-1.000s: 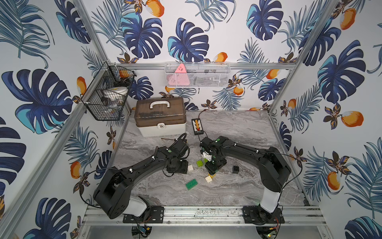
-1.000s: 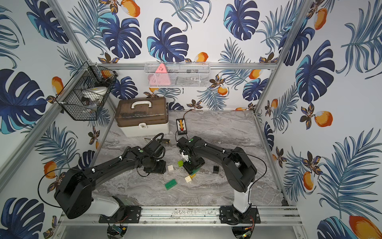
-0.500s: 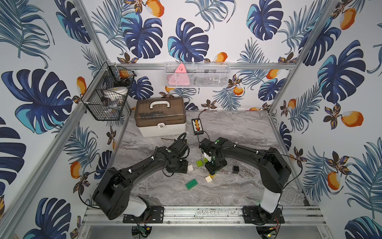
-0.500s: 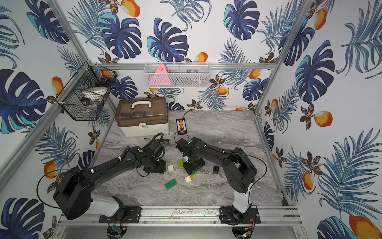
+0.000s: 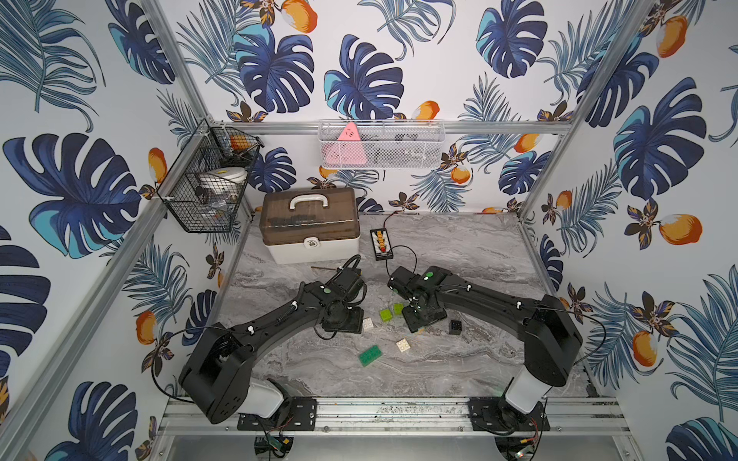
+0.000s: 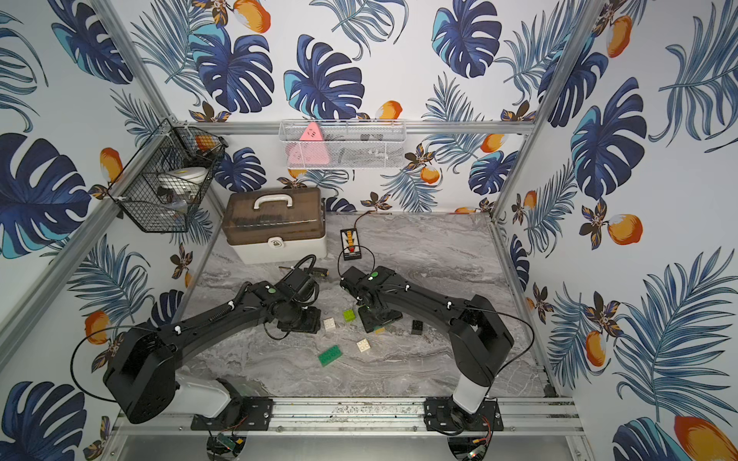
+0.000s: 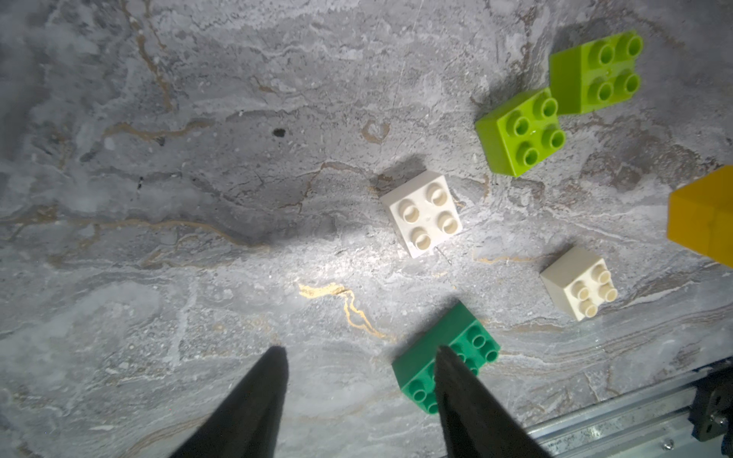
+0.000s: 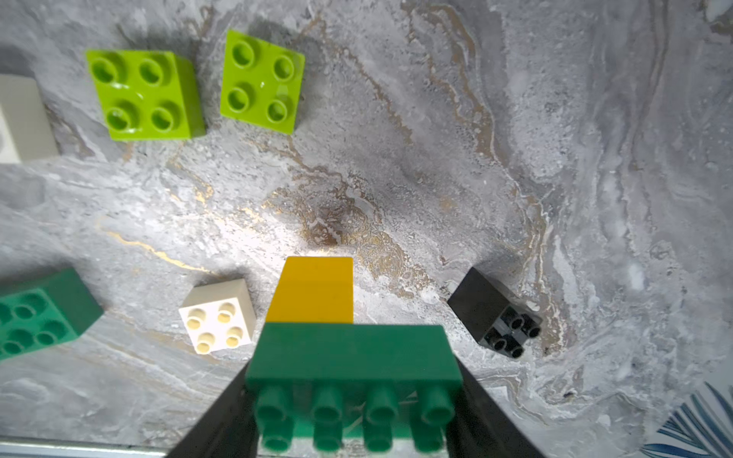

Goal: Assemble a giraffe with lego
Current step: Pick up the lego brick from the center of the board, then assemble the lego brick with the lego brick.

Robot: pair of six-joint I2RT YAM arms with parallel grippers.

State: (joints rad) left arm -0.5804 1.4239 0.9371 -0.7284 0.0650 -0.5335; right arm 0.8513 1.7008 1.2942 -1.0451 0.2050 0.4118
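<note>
My right gripper [image 8: 353, 400] is shut on a dark green long brick [image 8: 353, 363] with a yellow brick [image 8: 313, 291] joined under it, held just above the table. The same gripper [image 5: 423, 315] shows in both top views. Loose lego lies around it: two lime bricks [image 8: 144, 95] [image 8: 261, 81], a white brick [image 8: 218, 315], a black brick [image 8: 496, 311] and a second dark green brick [image 8: 39, 313]. My left gripper [image 7: 359, 351] is open and empty above bare table, and that dark green brick [image 7: 448, 357] lies partly behind one finger. Another white brick [image 7: 422, 214] sits ahead of it.
A brown-lidded toolbox [image 5: 309, 223] stands at the back left, with a small wired controller [image 5: 381, 243] beside it. A wire basket [image 5: 207, 187] and a white mesh shelf [image 5: 379, 143] hang on the walls. A metal rail [image 5: 399, 411] runs along the front edge.
</note>
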